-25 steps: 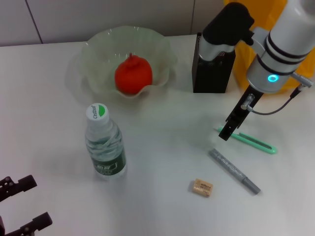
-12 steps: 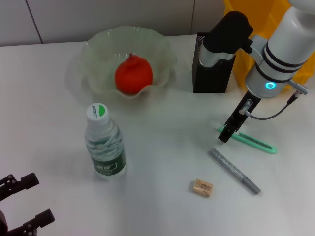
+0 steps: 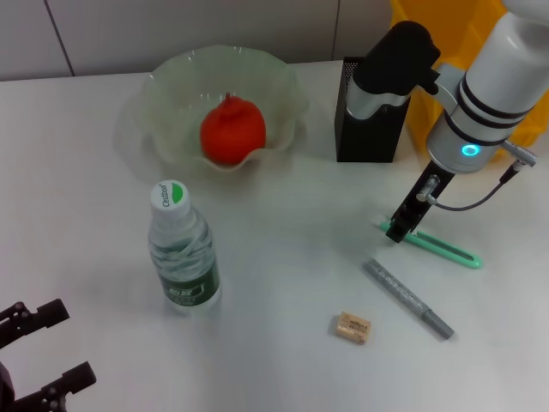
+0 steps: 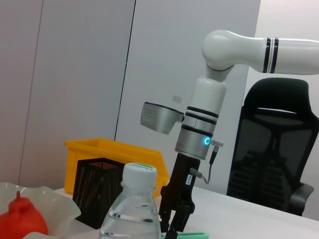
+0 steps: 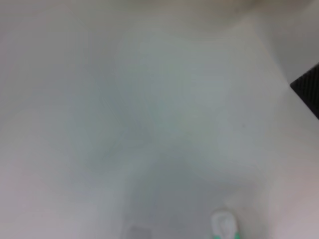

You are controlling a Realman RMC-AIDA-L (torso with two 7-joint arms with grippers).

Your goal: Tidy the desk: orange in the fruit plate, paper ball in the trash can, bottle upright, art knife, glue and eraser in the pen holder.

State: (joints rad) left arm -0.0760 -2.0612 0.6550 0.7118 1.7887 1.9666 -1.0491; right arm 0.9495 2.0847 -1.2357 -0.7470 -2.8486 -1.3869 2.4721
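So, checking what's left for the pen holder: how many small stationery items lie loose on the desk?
3: art knife under the right gripper, glue beside it, eraser nearest the robot.

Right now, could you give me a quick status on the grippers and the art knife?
Right gripper down at art knife end, fingers parted. Left gripper parked open, near desk edge. Knife flat on desk, glue beside it, not touching.

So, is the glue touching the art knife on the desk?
Apart. The head view shows bare desk between the glue and the art knife; they lie side by side.
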